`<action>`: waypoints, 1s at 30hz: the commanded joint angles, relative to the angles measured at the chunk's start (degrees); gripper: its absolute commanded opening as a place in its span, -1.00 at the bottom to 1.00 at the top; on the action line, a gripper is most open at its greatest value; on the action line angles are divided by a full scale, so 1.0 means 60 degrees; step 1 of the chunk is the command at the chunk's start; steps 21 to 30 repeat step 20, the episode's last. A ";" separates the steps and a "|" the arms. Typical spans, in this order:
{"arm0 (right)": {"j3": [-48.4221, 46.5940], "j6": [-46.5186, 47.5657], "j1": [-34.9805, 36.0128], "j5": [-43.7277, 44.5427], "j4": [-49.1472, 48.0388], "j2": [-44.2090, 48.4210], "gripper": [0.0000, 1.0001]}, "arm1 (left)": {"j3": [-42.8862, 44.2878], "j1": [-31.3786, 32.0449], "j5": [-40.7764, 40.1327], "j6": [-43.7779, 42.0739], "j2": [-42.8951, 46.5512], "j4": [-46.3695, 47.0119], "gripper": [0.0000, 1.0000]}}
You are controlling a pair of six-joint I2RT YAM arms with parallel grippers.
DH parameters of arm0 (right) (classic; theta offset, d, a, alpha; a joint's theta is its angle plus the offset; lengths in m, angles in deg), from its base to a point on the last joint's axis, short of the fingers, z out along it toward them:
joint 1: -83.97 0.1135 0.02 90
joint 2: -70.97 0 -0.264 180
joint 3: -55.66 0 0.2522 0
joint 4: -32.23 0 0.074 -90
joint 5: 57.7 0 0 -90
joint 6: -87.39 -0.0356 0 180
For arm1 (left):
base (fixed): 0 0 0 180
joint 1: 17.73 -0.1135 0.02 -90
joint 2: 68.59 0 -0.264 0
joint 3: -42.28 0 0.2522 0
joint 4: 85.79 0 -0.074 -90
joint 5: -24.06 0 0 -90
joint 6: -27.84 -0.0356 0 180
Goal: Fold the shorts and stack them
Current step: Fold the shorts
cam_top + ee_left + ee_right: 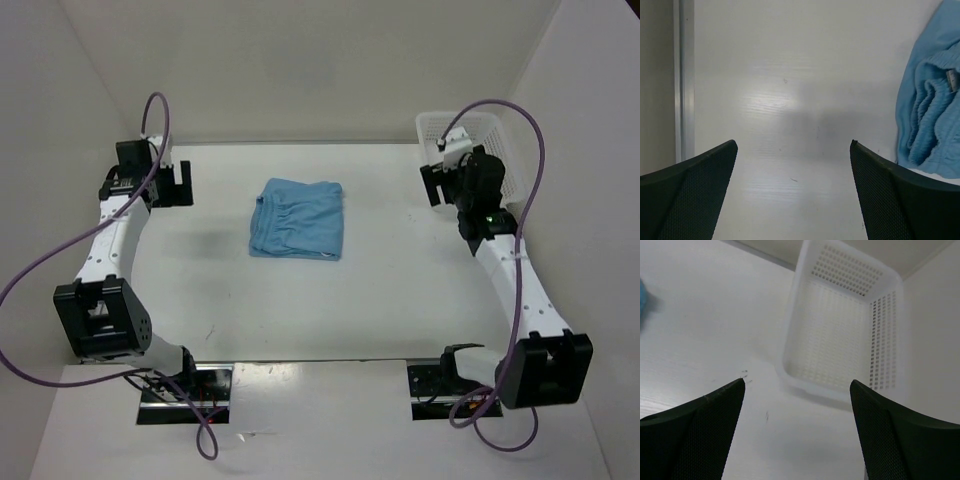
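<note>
The light blue shorts [298,219] lie folded into a compact rectangle in the middle of the white table, waistband gathers on top. Their edge also shows at the right of the left wrist view [932,115]. My left gripper [170,184] is open and empty at the far left of the table, well left of the shorts; in its wrist view [794,146] only bare table lies between the jaws. My right gripper [436,185] is open and empty at the far right, beside the basket; in its wrist view [797,384] the basket shows between and just beyond the jaws, with bare table in front of it.
A white plastic lattice basket [505,160] stands empty at the far right corner, also in the right wrist view [840,340]. White walls enclose the table on the left, back and right. Purple cables loop from both arms.
</note>
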 commanded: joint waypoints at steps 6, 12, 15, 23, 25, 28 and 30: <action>0.2163 -0.0054 -0.0281 0.0089 -0.0703 0.2318 0.83 | -0.1791 -0.0242 -0.0766 -0.0038 0.1502 0.0993 1.00; 0.2603 -0.0258 -0.0281 -0.0204 -0.0323 0.3020 0.83 | -0.2099 -0.0242 -0.0063 -0.0038 0.1899 0.1080 1.00; 0.2808 -0.0346 -0.0281 -0.0308 -0.0118 0.3357 0.83 | -0.2100 -0.0242 0.0157 -0.0038 0.1987 0.1080 1.00; 0.2985 -0.0347 -0.0281 -0.0395 0.0204 0.3740 0.83 | -0.2202 -0.0242 0.0434 -0.0038 0.2162 0.1080 1.00; 0.2985 -0.0347 -0.0281 -0.0395 0.0204 0.3740 0.83 | -0.2202 -0.0242 0.0434 -0.0038 0.2162 0.1080 1.00; 0.2985 -0.0347 -0.0281 -0.0395 0.0204 0.3740 0.83 | -0.2202 -0.0242 0.0434 -0.0038 0.2162 0.1080 1.00; 0.2985 -0.0347 -0.0281 -0.0395 0.0204 0.3740 0.83 | -0.2202 -0.0242 0.0434 -0.0038 0.2162 0.1080 1.00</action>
